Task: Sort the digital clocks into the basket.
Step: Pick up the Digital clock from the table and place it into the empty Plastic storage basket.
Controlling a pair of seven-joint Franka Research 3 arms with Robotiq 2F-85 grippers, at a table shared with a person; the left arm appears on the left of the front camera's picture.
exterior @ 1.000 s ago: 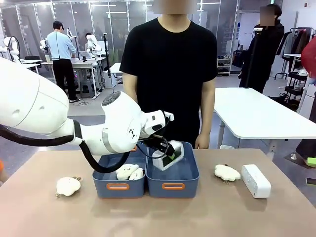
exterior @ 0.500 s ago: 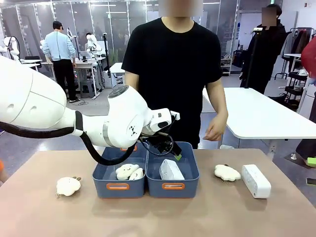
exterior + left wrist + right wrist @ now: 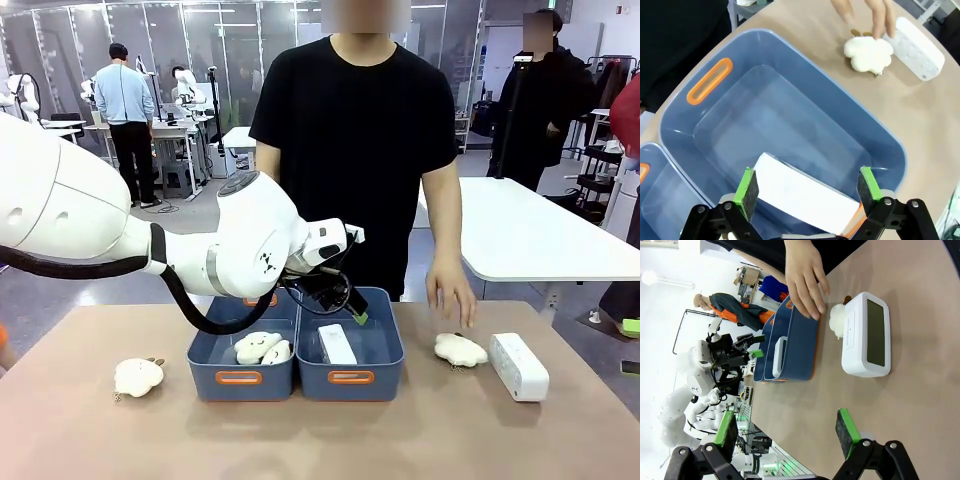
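On the tan table (image 3: 80,440) sit two smooth blue plastic bins, the left bin (image 3: 200,360) and the basket (image 3: 388,362). Of two white rounded clocks, the first clock (image 3: 337,343) lies in the basket beneath the left end effector (image 3: 807,187), its jaws wide apart; the second clock (image 3: 518,366) rests on the table, right. The right end effector (image 3: 787,427) gapes too. Two fluffy toys flank the bins: the left plush toy (image 3: 138,376) and the right plush toy (image 3: 460,349).

one white clock (image 3: 337,343) in the right-hand blue basket (image 3: 350,377) beneath the left jaws, a second clock (image 3: 518,366) on the table (image 3: 320,440)
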